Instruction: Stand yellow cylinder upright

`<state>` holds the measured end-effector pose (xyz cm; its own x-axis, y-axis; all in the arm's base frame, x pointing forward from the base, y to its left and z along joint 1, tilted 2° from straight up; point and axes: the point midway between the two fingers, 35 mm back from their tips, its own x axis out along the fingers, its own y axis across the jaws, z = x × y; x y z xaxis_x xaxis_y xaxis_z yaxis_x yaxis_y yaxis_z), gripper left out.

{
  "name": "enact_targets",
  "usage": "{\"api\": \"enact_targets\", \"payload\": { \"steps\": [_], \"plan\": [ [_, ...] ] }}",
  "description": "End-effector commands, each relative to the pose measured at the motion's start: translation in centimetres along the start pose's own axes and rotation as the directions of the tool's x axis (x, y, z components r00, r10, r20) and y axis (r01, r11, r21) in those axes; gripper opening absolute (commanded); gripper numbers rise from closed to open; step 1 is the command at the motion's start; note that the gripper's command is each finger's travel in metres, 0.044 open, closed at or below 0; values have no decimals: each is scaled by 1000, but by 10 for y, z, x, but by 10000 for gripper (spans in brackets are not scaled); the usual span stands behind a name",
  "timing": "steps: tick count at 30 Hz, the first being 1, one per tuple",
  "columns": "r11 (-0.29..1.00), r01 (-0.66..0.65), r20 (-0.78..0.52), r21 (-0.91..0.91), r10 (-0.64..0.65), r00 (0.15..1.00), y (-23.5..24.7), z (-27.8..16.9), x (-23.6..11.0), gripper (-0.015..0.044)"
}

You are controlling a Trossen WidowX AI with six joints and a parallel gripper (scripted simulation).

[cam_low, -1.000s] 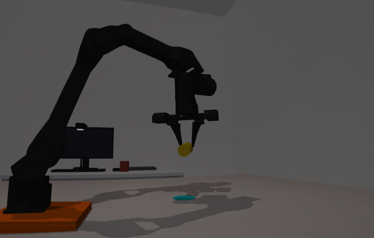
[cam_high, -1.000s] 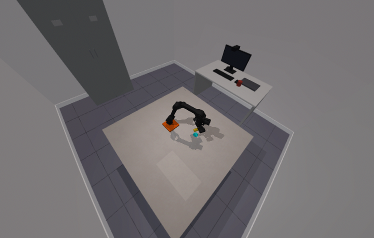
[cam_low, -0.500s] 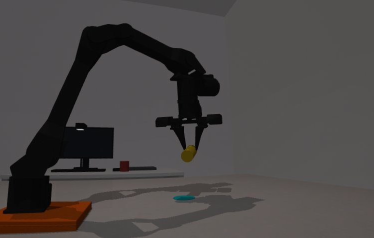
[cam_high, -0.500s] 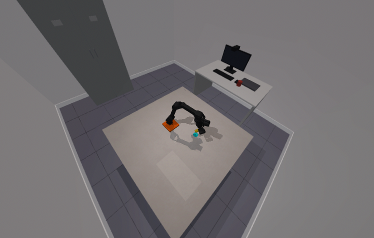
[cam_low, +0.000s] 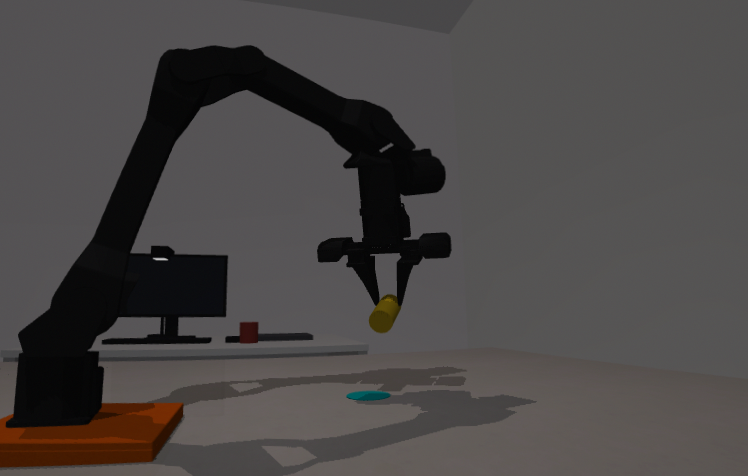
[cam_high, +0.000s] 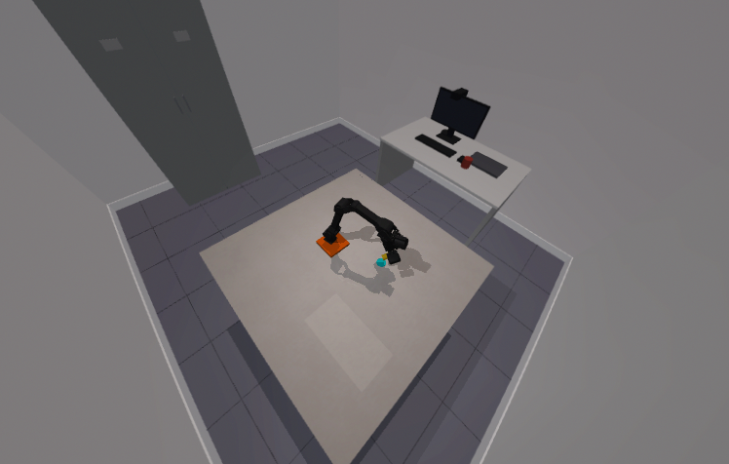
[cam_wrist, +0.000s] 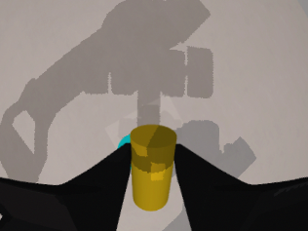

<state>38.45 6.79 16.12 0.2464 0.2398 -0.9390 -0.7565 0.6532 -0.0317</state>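
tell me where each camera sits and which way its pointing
Top: high up in the room, looking down on the table and the whole arm.
Exterior: low beside the table, side-on to the arm, gripper and cyan circle.
Wrist: on the arm, looking down past both fingers.
All three share the gripped yellow cylinder, tilted above the circle.

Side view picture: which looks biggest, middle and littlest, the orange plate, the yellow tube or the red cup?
1. Orange plate, though it sits nearest the camera.
2. Yellow tube, held up in the claw.
3. Red cup, far back on the desk.
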Motion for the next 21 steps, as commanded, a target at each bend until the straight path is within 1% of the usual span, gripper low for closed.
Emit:
{"api": "enact_targets", "payload": {
  "steps": [1, 21],
  "plan": [
    [1000, -9, 23, 20, 9, 1000, -1, -1, 4, 105],
    [998, -16, 164, 68, 5, 987, -11, 5, 13, 105]
  ]
}}
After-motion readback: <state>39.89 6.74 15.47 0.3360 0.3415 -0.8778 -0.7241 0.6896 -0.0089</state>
